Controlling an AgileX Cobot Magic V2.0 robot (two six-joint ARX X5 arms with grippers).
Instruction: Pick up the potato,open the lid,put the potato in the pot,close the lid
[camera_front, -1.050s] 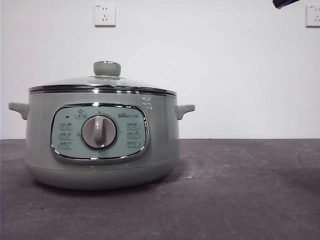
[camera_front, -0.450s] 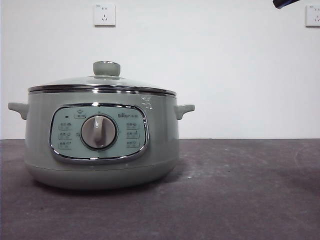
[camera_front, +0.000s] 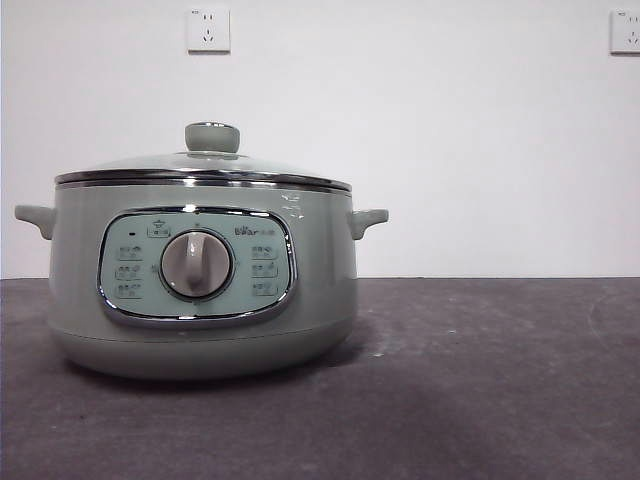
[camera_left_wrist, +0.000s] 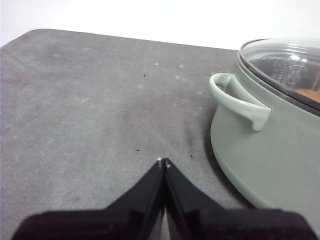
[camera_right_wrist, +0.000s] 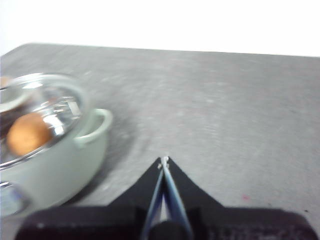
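The sage-green pot (camera_front: 200, 290) stands on the dark table at the left of the front view, with its glass lid (camera_front: 205, 165) seated on the rim. Through the glass the orange-brown potato (camera_right_wrist: 27, 132) shows inside the pot (camera_right_wrist: 55, 165); a sliver of the potato (camera_left_wrist: 307, 94) also appears in the left wrist view. My left gripper (camera_left_wrist: 163, 162) is shut and empty above the mat beside the pot's side handle (camera_left_wrist: 240, 100). On the pot's other side, my right gripper (camera_right_wrist: 164, 160) is shut and empty, well clear of the pot. Neither gripper shows in the front view.
Dark grey mat (camera_front: 480, 380) covers the table, with bare surface to the right of the pot. A white wall with two sockets (camera_front: 208, 28) stands behind.
The black gripper tip at the front view's top right corner has moved out of the picture. The pot and lid have not moved.
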